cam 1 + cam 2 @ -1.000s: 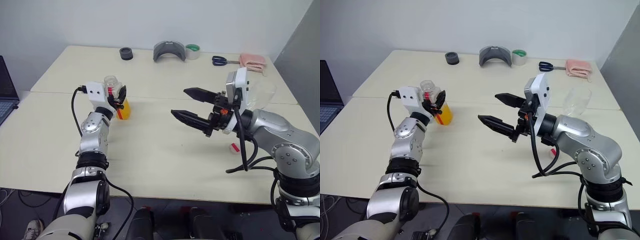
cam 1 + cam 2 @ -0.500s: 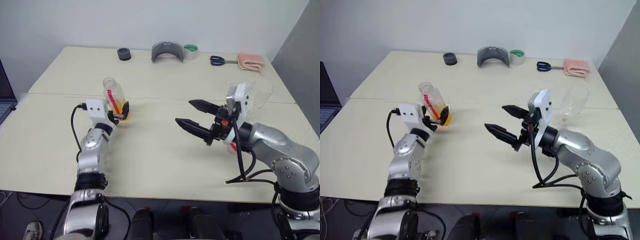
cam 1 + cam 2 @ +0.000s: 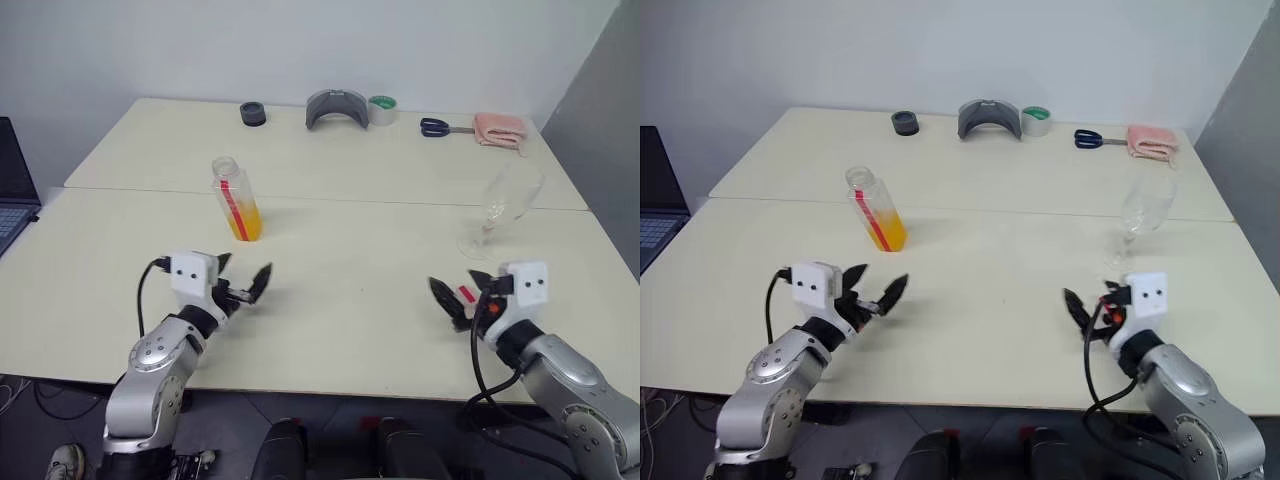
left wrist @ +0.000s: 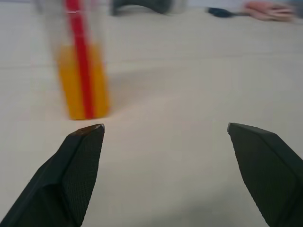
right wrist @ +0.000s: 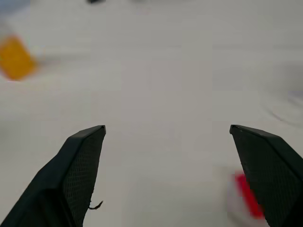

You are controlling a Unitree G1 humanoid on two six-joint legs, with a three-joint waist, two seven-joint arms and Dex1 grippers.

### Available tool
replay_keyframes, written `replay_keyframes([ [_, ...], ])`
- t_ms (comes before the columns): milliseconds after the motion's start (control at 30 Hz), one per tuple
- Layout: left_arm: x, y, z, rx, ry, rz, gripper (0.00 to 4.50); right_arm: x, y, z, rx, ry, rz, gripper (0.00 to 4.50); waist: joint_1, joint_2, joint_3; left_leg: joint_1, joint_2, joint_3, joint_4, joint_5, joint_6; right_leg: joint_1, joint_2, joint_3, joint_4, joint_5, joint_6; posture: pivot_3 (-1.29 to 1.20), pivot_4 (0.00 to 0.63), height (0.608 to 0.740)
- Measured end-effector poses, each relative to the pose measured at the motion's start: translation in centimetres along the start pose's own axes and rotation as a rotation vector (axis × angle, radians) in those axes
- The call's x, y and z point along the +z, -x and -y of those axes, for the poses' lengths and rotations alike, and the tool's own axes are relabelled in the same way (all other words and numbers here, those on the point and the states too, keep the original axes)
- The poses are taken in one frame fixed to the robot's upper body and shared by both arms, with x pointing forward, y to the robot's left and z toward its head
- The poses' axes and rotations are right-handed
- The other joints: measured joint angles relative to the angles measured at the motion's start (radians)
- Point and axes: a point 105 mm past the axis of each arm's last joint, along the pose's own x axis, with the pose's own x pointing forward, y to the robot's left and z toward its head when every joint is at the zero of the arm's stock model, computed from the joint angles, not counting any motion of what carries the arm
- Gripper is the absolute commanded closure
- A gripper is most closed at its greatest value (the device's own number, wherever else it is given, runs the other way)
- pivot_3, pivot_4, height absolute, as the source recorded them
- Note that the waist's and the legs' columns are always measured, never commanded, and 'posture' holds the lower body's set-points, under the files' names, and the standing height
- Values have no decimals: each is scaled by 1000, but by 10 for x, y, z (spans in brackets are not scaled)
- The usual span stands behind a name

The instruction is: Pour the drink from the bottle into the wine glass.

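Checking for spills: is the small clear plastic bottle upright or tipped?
Upright: the bottle stands alone on the table, orange drink low inside.

Arms: silver-grey metal segments joined by black rings. White camera boxes mounted at wrists. Black cables looped alongside. Left pincer (image 3: pixel 243 287), right pincer (image 3: pixel 455 300): black textured fingers.

Both arms reach forward low over the near edge of the table (image 3: pixel 330 330), well apart. The left tool (image 3: pixel 243 288) points forward and slightly inward, its two black fingers spread wide and holding nothing. The right tool (image 3: pixel 452 301) likewise gapes, empty, angled slightly downward.
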Motion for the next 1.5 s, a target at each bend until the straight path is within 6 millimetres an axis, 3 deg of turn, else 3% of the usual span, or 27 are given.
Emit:
replay_keyframes([
  [167, 29, -2, 40, -358, -45, -3, 22, -5, -17, 42, -191, -2, 29, 0, -3, 1, 0, 4, 1, 2, -1, 0, 0, 1, 2, 2, 1, -1, -1, 0, 150, 740],
  [400, 37, -2, 69, -662, -97, -36, 22, 18, -54, 51, -194, 5, 132, 0, -9, 2, 0, 4, 2, 2, -3, 0, 0, 1, 3, 2, 1, -2, -4, 0, 150, 740],
  [633, 41, -15, 64, -741, -165, -23, 22, 20, -81, 61, -193, 8, 154, 0, -7, 2, 1, 4, 2, 2, -5, 0, 0, 0, 3, 2, 0, 0, -8, 0, 150, 740],
  [967, 44, -25, 53, -713, -195, -8, 22, 24, -108, 67, -164, 7, 170, 0, -8, 2, 1, 6, 1, 2, -12, 0, 0, -1, 3, 3, 0, 0, -9, 0, 150, 740],
  [1067, 46, -28, 52, -705, -208, 0, 0, 23, -114, 68, -152, 8, 175, 632, -9, 2, 1, 6, 1, 2, -14, 0, 0, -1, 3, 2, -1, 0, -9, 0, 150, 740],
  [1133, 49, -29, 52, -704, -218, 6, 0, 25, -116, 67, -136, 12, 193, 1288, -9, 2, 1, 6, 1, 2, -14, 0, 0, -1, 3, 2, -1, 0, -10, 0, 150, 740],
  [1400, 47, -27, 54, -691, -206, -6, 0, 30, -116, 61, -95, 24, 235, 4274, -10, 2, 1, 6, 2, 2, -14, 0, 0, -1, 3, 2, -1, -1, -10, 0, 150, 740],
  [1500, 41, -19, 57, -693, -180, -22, 0, 32, -118, 51, -48, 61, 236, 4359, -16, 3, 1, 6, 2, 2, -15, 0, 0, -1, 3, 2, 0, -1, -10, 0, 150, 740],
])
